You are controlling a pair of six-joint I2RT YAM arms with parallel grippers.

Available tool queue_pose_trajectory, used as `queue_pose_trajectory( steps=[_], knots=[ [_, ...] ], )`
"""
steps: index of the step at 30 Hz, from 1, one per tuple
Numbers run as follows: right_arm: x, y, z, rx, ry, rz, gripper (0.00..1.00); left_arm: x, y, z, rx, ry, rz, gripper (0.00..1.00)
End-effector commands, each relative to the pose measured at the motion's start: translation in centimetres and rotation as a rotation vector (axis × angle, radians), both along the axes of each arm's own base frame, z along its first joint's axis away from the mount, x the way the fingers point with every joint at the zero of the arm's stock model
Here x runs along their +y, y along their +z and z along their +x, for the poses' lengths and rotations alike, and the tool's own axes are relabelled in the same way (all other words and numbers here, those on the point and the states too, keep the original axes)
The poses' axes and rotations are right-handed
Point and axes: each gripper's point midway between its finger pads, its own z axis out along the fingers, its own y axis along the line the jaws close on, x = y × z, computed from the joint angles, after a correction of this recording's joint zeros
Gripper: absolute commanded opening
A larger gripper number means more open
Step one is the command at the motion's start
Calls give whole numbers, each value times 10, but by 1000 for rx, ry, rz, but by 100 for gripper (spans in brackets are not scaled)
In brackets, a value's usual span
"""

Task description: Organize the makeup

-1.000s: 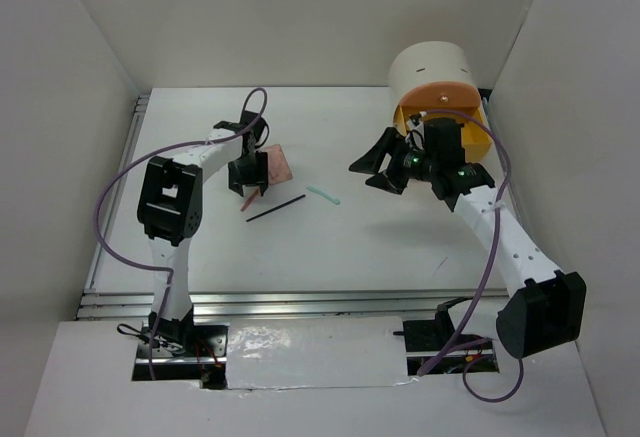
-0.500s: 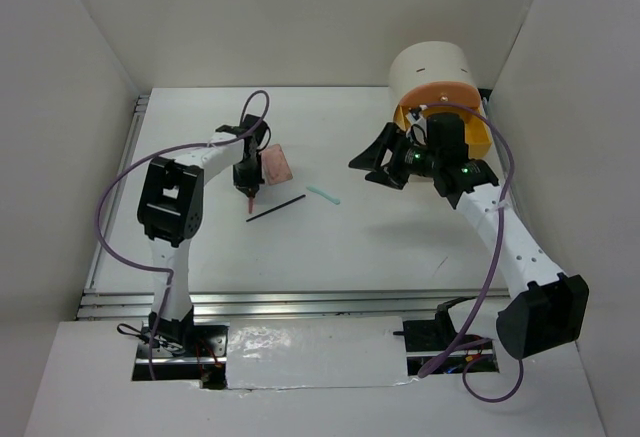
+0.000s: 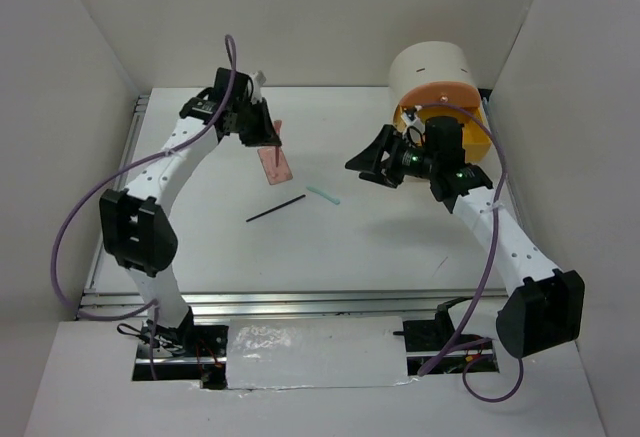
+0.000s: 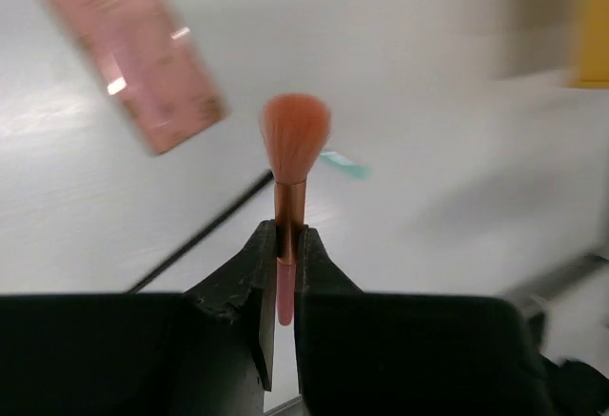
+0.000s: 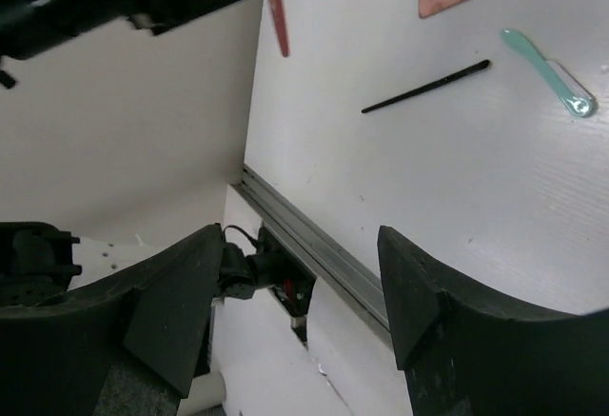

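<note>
Lifting away from the table (image 3: 380, 247), the left arm now stands farther back than a second ago, when its gripper was low beside the pink palette (image 3: 275, 164) with its fingers still apart. The round cream drawer unit (image 3: 430, 67) stands well to the right of the palette, unchanged. The left gripper (image 3: 262, 132) now hangs just behind and above the palette, its fingers clamped on the handle of the red-handled brush (image 4: 295, 140), which points bristles-out from the jaws and is off the surface. So one piece of makeup looks picked up and ready to be carried toward the unit. The right gripper (image 3: 375, 162) hovers in the air between the palette and the drawer unit, much where it was, fingers spread and holding nothing.

Three items are left lying flat. The palette rests where it lay. The thin black pencil (image 3: 276, 208) lies just in front of the palette, apart from it. The short mint-green stick (image 3: 323, 195) lies to the palette's front right, near the pencil's far tip but not touching it.
</note>
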Motion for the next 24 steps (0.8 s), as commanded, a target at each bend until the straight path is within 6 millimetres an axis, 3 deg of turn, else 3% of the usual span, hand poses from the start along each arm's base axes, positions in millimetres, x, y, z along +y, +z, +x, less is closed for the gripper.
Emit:
queue_pose_trajectory(
  steps=[1, 2, 4, 5, 6, 7, 10, 13, 17, 21, 24],
  knots=[
    [19, 48, -9, -221, 149, 157, 73, -69, 109, -27, -185, -262, -369, 0],
    [23, 55, -12, -251, 177, 188, 73, -82, 113, -43, -158, -321, -441, 0],
    [32, 75, -18, -318, 238, 245, 73, -98, 152, -55, -231, -359, -592, 0],
    [36, 81, -17, -343, 248, 249, 74, -111, 147, -75, -147, -387, -695, 0],
    [38, 84, -15, -355, 251, 244, 74, -119, 171, -77, -250, -448, -760, 0],
    [39, 85, -13, -368, 252, 228, 74, -125, 180, -89, -255, -482, -801, 0],
    [47, 100, -11, -417, 270, 259, 70, -148, 191, -116, -246, -563, -865, 0],
    [54, 109, -15, -440, 308, 289, 63, -156, 199, -125, -267, -569, -905, 0],
    [59, 101, -19, -437, 321, 271, 58, -160, 206, -127, -261, -569, -947, 0],
    [59, 100, -25, -445, 337, 281, 47, -160, 209, -123, -265, -558, -940, 0],
    [58, 99, -29, -451, 345, 279, 51, -160, 209, -121, -263, -554, -930, 0]
  ],
)
